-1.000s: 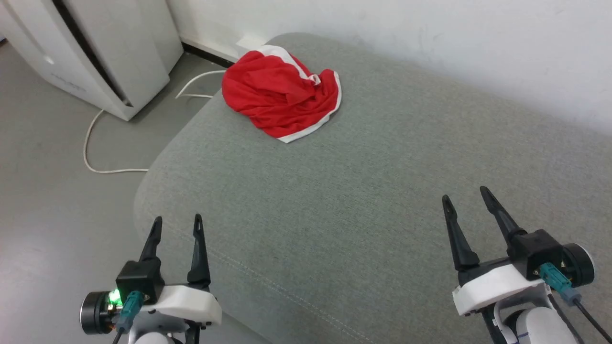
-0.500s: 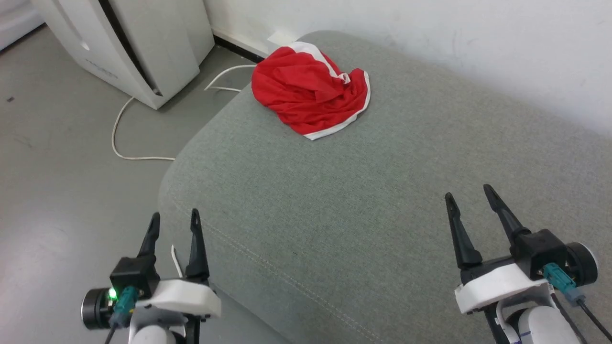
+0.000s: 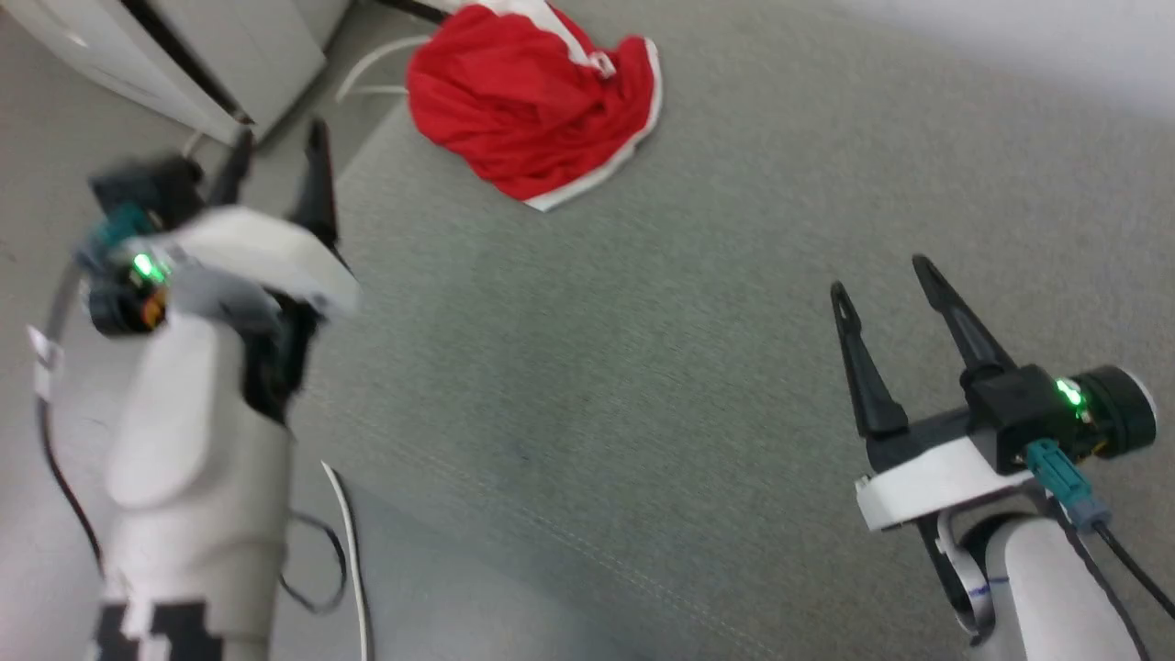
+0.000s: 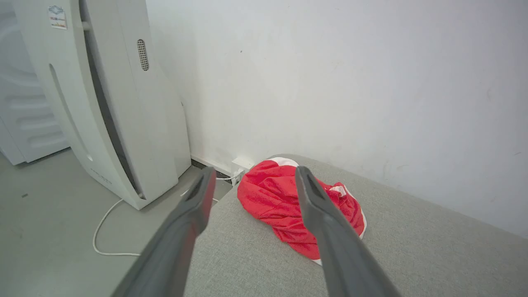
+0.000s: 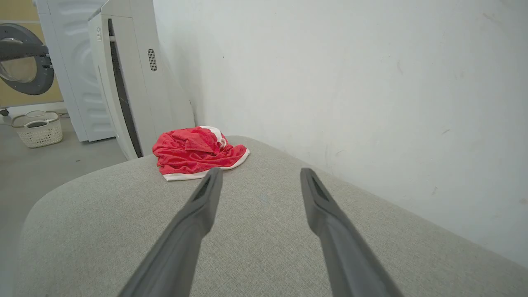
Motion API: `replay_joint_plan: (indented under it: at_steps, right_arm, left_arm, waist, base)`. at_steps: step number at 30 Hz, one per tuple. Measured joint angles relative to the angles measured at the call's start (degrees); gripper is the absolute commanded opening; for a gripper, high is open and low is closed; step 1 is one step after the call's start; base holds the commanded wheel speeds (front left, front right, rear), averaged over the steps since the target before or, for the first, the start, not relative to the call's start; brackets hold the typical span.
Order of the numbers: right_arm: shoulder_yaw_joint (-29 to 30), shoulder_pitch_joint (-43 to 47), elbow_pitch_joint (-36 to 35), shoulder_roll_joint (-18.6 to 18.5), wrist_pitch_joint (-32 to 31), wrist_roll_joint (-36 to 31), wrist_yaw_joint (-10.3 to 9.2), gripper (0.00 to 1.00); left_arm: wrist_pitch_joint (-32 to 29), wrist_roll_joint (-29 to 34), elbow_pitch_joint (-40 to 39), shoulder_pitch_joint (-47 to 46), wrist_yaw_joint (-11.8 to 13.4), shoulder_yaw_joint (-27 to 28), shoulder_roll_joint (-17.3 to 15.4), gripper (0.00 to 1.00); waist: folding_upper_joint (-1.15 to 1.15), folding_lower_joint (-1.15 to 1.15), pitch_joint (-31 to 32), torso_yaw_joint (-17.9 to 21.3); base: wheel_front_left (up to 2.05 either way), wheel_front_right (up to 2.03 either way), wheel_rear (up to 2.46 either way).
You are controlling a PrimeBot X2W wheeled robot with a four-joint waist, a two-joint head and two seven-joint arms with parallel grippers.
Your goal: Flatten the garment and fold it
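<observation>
- Grey fabric cushion (image 3: 698, 303) is your work surface. It sits against a white plaster wall (image 4: 350, 82), with grey floor (image 4: 41, 231) off its left side.
- You'll find the bright red thin fabric garment with a white band and white edge trim (image 3: 528, 101) bunched in a crumpled heap at the cushion's far left corner, close to the wall. It is not flattened and not folded. The white trim runs along its near and right edges, and the white band shows at the far side.
- Your left gripper (image 3: 280, 138) is released, its two dark fingers (image 4: 194, 206) spread with nothing between them. It is blurred in the head view, sitting over the cushion's left edge, left of the garment and apart from it. The left wrist view looks along the fingers straight at the garment.
- Your right gripper (image 3: 879, 277) is also released and empty. It hovers over the near right part of the cushion, well apart from the garment, with a green light lit at its wrist.
- Off the cushion, a tall white appliance with a dark vertical slot (image 4: 123, 103) stands on the floor near that far left corner. A thin white cable (image 4: 103, 222) loops across the floor beside it.
- Further back in the right wrist view are a white washing machine with a round door (image 5: 24, 62) and a white lattice basket (image 5: 38, 128) on the floor in front of it.
</observation>
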State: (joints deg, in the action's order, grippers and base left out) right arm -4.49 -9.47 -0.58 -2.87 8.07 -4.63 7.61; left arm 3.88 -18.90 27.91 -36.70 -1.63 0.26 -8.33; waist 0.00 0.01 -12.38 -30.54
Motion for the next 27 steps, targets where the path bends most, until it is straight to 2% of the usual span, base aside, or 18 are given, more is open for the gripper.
replay_joint_plan:
  at_steps: [7,14,17,23,27]
  right_arm:
    - [-1.5,-4.5,-2.6,0.0,-0.4,-1.0,-0.01,1.0]
    - [-1.7,-7.5,-4.0,0.0,0.6,-0.4,-0.02,1.0]
    - [-1.8,-8.2,-4.7,0.0,1.1,-0.2,-0.02,1.0]
    - [-1.8,-8.3,-5.0,0.0,2.1,0.7,-0.02,1.0]
    - [-2.6,-9.1,-5.0,0.3,3.2,1.8,0.0,1.0]
  left_arm:
    - [-7.4,-4.6,8.9,-14.3,-2.4,3.4,-5.7,1.0]
    - [-15.8,-7.8,15.3,-20.9,-2.6,5.9,-10.6,1.0]
    - [-18.8,-10.2,17.1,-22.5,-1.4,8.0,-11.6,1.0]
    - [-26.0,-13.0,18.4,-22.6,2.9,9.8,-11.1,1.0]
    - [-29.7,-13.5,16.4,-22.6,5.7,11.2,-13.6,1.0]
  waist:
    - [0.0,0.01,-8.3,5.2]
    - [0.0,0.0,-16.6,11.7]
    - [0.0,0.01,-19.9,14.4]
    - [0.0,0.0,-25.2,19.4]
    - [0.0,-0.04,-27.3,22.5]
  base:
    - [0.0,0.0,0.0]
    - [0.0,0.0,0.0]
    - [0.0,0.0,0.0]
    - [0.0,0.0,0.0]
    - [0.0,0.0,0.0]
